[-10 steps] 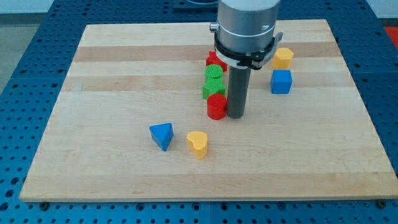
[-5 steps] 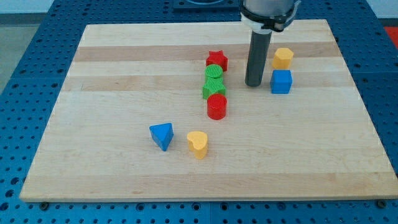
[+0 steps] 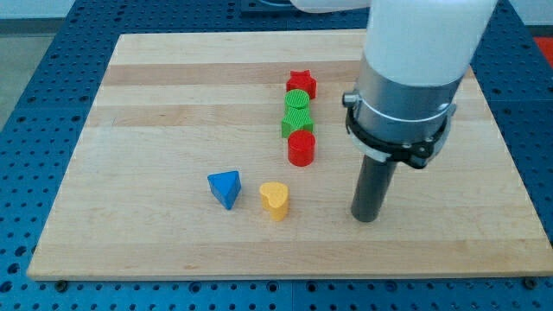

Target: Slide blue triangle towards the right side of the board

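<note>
Camera view shows a pale wooden board (image 3: 155, 104) lying on a blue perforated table (image 3: 26, 130). The arm has no fingers to open or close: it ends in a straight dark rod, and my tip (image 3: 366, 218) rests on the board in the lower right part of the view, touching no block.

The blue triangle (image 3: 225, 187) sits in the lower middle of the board, left of centre, well apart from my tip and to its left. Just beside the triangle, on its right, stands the yellow heart (image 3: 275, 199); the two look close but whether they touch cannot be told. The yellow heart lies between the blue triangle and my tip.

Above these, near the board's centre, a column of blocks runs from the view's top downward: a red star (image 3: 301, 82), a green cylinder (image 3: 298, 101), a second green block (image 3: 295, 123) whose shape is hard to make out, and a red cylinder (image 3: 301, 149). They stand tightly against one another. My tip is to the lower right of the red cylinder, apart from it.

The arm's wide pale body (image 3: 423, 52) covers the upper right part of the board.
</note>
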Motion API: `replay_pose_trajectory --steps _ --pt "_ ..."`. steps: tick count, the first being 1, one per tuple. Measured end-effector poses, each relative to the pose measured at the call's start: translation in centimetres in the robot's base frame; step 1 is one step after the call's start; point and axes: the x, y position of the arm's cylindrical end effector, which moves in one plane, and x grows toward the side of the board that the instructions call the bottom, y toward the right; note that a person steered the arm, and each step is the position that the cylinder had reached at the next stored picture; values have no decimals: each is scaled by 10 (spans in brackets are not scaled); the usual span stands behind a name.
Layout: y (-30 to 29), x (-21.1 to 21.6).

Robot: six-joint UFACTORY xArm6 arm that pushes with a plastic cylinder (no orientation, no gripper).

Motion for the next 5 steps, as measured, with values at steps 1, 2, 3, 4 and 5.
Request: replay_pose_trajectory --steps 1,2,3,4,5 --pt "-54 15" --pt "-54 15" --pt "-60 32" --pt "-66 38" --pt "-100 39"
